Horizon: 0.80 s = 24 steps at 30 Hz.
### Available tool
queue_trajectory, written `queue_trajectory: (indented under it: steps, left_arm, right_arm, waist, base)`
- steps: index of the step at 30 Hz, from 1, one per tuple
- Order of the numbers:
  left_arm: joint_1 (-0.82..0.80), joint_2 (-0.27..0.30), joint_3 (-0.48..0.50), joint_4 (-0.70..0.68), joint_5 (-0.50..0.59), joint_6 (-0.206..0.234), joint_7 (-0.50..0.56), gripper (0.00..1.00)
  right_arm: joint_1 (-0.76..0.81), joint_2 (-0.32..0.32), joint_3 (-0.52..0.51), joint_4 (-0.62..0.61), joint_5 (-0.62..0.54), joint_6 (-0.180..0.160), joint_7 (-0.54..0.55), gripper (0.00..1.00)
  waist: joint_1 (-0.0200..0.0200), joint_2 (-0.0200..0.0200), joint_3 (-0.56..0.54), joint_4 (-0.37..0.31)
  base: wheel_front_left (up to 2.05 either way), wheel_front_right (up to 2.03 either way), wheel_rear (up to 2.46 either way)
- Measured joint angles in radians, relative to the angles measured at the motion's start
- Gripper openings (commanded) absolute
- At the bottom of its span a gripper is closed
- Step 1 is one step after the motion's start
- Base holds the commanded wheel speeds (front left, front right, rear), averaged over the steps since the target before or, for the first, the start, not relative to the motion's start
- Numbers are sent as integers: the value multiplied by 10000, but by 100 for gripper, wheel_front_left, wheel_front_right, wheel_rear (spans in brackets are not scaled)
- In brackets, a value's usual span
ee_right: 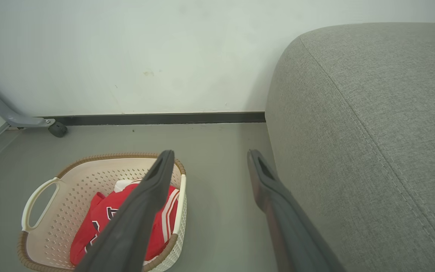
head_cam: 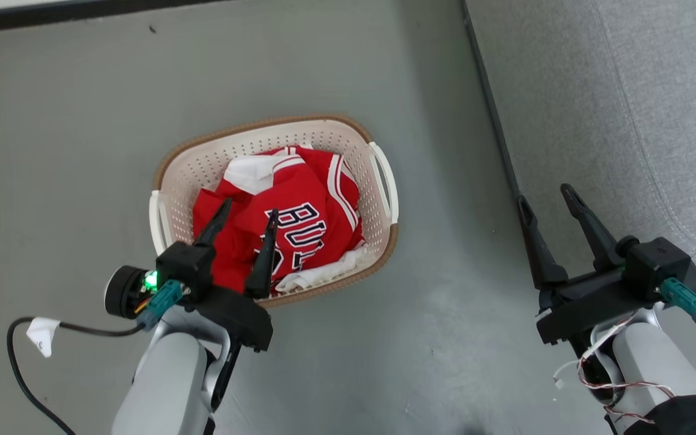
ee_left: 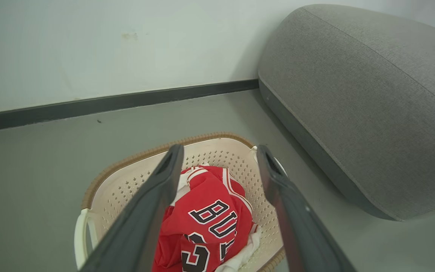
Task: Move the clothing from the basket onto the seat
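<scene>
The red Bulls jersey (head_cam: 299,205) lies bunched in the basket (head_cam: 251,127) just below the nearer left gripper (head_cam: 249,208), jaws spread wide and empty, like the right gripper (head_cam: 544,194) beside the grey sofa (head_cam: 596,90).

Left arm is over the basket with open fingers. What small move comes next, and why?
Probably lower the left gripper straight down onto the red jersey with "BULLS" lettering. Its fingers stand open above that jersey, bunched in the cream perforated plastic basket; nothing is gripped yet, and the grey fabric sofa lies on the robot's right.
</scene>
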Motion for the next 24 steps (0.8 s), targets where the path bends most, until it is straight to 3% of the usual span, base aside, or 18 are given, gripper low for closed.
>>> queue_trajectory:
  steps: [14, 24]
  left_arm:
    - [-1375, 211, -410, 385, 999, 372, 1175, 100]
    - [-2336, 201, -474, 708, 1118, 560, 2197, 100]
  right_arm:
    - [-377, 456, 84, 21, 19, 0, 0, 100]
    - [-849, 669, 100, 19, 75, 0, 0, 100]
  waist:
    - [-1, 0, 1241, -244]
    - [-2, 1, 2231, -407]
  base:
    - [0, 0, 0]
    - [0, 0, 0]
